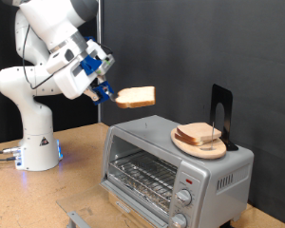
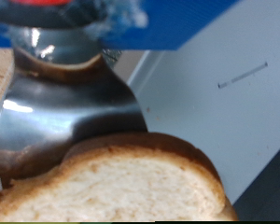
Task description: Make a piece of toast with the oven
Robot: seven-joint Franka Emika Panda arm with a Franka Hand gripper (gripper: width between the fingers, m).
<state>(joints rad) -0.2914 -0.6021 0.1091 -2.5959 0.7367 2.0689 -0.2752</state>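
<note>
My gripper is shut on a metal spatula carrying the piece of toast, a pale slice with a brown crust held roughly flat in the air. It hangs above the top left corner of the oven, clear of it, as seen in the exterior view. The silver oven shows a glass front, a wire rack inside and two round knobs at the right. In the wrist view the toast fills the lower part, against a shiny metal spatula.
On top of the oven sits a wooden plate with stacked bread slices, and a black stand rises behind it. The robot base stands at the exterior view's left on the wooden table. A small grey object lies at the bottom edge.
</note>
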